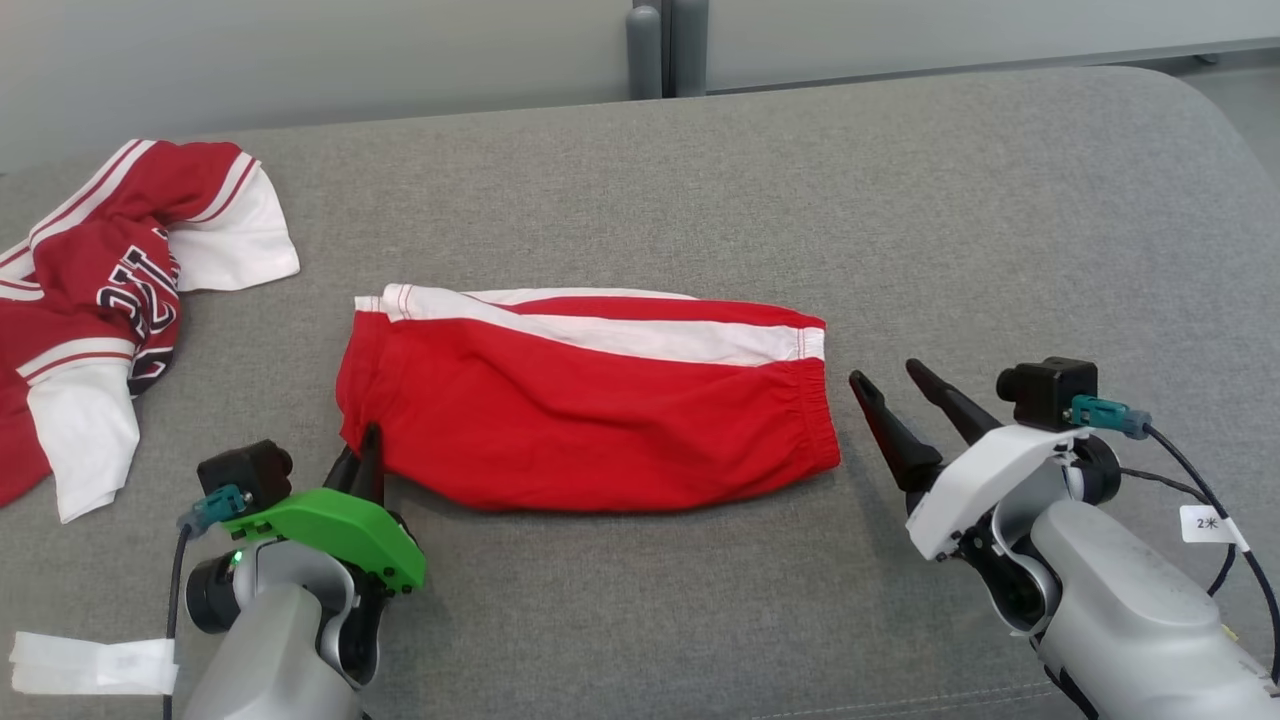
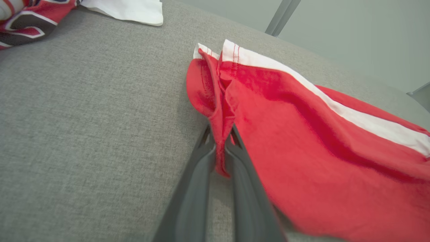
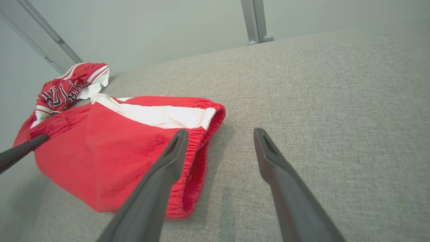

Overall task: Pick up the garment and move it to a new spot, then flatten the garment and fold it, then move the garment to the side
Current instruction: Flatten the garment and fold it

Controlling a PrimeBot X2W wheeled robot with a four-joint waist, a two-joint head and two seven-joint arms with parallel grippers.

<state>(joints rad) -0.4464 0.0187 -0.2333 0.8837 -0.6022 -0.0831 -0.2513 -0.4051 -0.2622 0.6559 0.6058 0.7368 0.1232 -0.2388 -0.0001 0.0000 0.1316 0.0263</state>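
Shorts (image 1: 590,400) lie on the gray cushion (image 1: 700,200), long axis running straight across between both grippers. Left gripper (image 1: 365,450) is pinched shut on the leg-hem corner right at its tips. Right gripper (image 1: 884,372) hangs wide open just off the waistband end, not touching, so it's probably the one to grab that side.

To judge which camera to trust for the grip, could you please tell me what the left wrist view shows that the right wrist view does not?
The left wrist view gives the grip close up: the left gripper shut on a pinched fold at the hemmed end of the red shorts. The right wrist view gives instead the right gripper, open, beside the elastic waistband, holding nothing. Both share the shorts with their white stripe, the grey cushion and the crumpled red-and-white jersey beyond.
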